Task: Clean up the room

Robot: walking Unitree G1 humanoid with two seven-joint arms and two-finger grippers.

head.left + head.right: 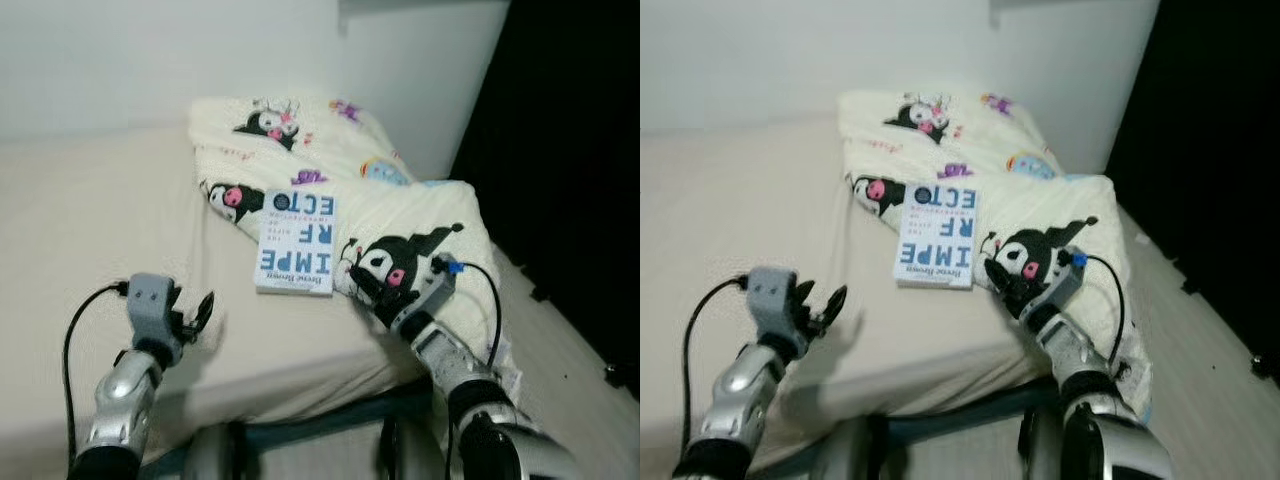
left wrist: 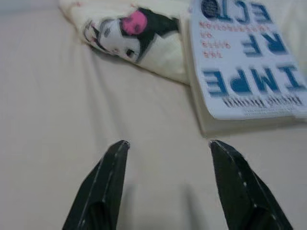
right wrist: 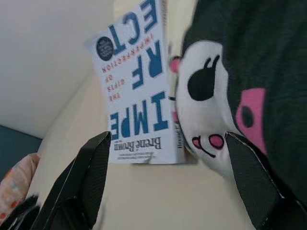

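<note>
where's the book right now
The book lies flat on the bed, its far end resting on the cartoon-print blanket, just ahead of the open right claw.

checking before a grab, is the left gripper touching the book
Apart. The left wrist view shows the left gripper open, with bare sheet between its fingers and the book.
</note>
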